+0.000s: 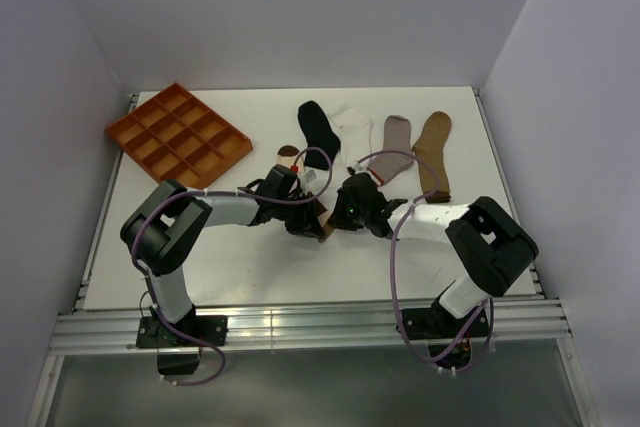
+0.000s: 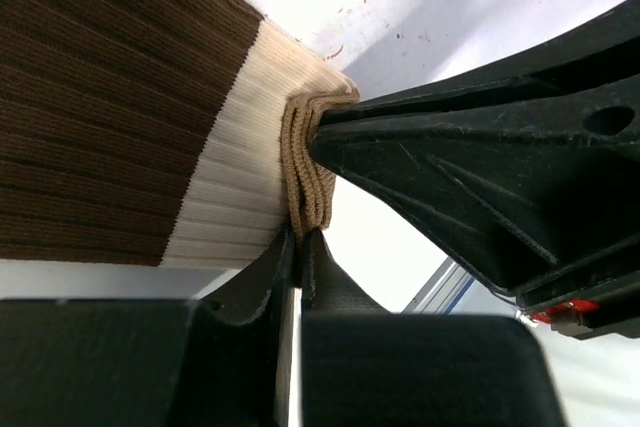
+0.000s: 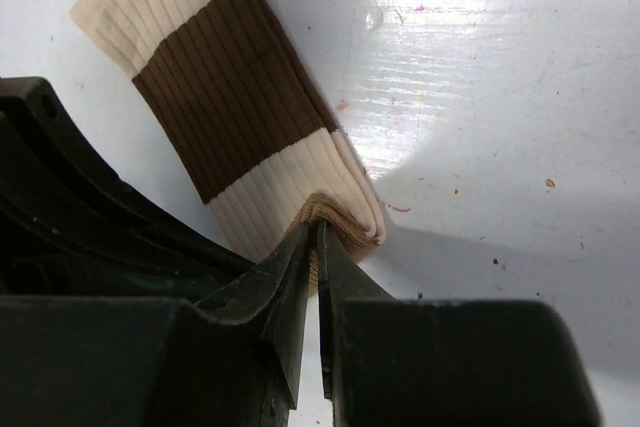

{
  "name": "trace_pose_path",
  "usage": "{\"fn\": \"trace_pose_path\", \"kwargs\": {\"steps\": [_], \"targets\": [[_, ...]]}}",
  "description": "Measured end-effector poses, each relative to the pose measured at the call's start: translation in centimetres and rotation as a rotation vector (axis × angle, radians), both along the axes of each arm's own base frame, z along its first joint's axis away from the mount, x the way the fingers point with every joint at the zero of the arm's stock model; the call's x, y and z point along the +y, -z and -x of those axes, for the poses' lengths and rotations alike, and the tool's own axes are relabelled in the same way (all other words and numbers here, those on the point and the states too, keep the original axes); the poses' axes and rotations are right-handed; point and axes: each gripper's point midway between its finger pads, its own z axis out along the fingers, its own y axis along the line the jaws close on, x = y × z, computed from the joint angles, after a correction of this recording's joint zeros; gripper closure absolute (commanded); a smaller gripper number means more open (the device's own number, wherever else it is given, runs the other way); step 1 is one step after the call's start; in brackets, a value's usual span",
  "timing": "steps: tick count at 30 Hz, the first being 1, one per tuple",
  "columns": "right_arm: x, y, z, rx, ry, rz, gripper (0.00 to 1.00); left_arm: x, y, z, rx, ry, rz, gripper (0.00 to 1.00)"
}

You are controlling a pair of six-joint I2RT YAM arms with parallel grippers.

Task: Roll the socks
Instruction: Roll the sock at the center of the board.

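Observation:
The cream sock with brown bands point(image 2: 130, 117) lies on the white table, one end folded into tan layers. My left gripper point(image 2: 300, 237) is shut on that folded end. My right gripper point(image 3: 318, 230) pinches the same fold of the sock point(image 3: 230, 97) from the other side, jaws nearly together. In the top view the two grippers point(image 1: 305, 219) point(image 1: 338, 217) meet at mid-table and hide most of this sock. Behind them lie the black sock point(image 1: 318, 127), the white sock point(image 1: 352, 132), the grey sock point(image 1: 395, 142) and the tan sock point(image 1: 433, 152), side by side.
An orange compartment tray point(image 1: 178, 135) sits at the back left of the table point(image 1: 250, 267). Grey walls close in the back and both sides. A metal rail point(image 1: 300, 325) runs along the near edge by the arm bases.

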Motion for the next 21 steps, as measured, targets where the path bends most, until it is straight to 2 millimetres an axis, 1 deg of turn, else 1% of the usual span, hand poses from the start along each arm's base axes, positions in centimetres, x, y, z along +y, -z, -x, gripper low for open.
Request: {"fn": "trace_pose_path", "kwargs": {"steps": [1, 3, 4, 6, 7, 10, 15, 17, 19, 21], "targets": [[0.0, 0.0, -0.1, 0.003, 0.006, 0.001, 0.88, 0.0, 0.0, 0.0, 0.001, -0.002, -0.004, 0.87], [0.1, 0.1, -0.3, 0.009, 0.019, 0.004, 0.89, 0.1, 0.1, -0.2, -0.001, -0.009, -0.013, 0.82], [0.1, 0.2, -0.4, 0.011, 0.027, 0.004, 0.89, 0.2, 0.1, -0.3, -0.003, -0.013, -0.019, 0.76], [0.1, 0.2, -0.6, 0.014, 0.041, 0.005, 0.89, 0.3, 0.1, -0.5, -0.009, -0.022, -0.03, 0.7], [0.1, 0.2, -0.6, 0.017, 0.048, 0.005, 0.89, 0.4, 0.0, -0.6, -0.015, -0.029, -0.037, 0.65], [0.0, 0.2, -0.7, 0.019, 0.066, 0.004, 0.89, 1.0, -0.7, -1.1, -0.052, -0.061, -0.07, 0.57], [0.0, 0.2, -0.7, 0.028, 0.085, -0.001, 0.89, 2.8, -3.2, -2.3, -0.182, -0.138, -0.128, 0.54], [0.0, 0.2, -0.7, 0.029, 0.09, -0.003, 0.9, 2.9, -4.3, -2.5, -0.243, -0.146, -0.135, 0.53], [0.0, 0.2, -0.7, 0.032, 0.094, -0.005, 0.89, 2.6, -4.9, -2.3, -0.302, -0.135, -0.146, 0.5], [0.0, 0.2, -0.7, 0.034, 0.098, -0.007, 0.89, 2.1, -4.9, -1.9, -0.342, -0.114, -0.158, 0.47]]}}
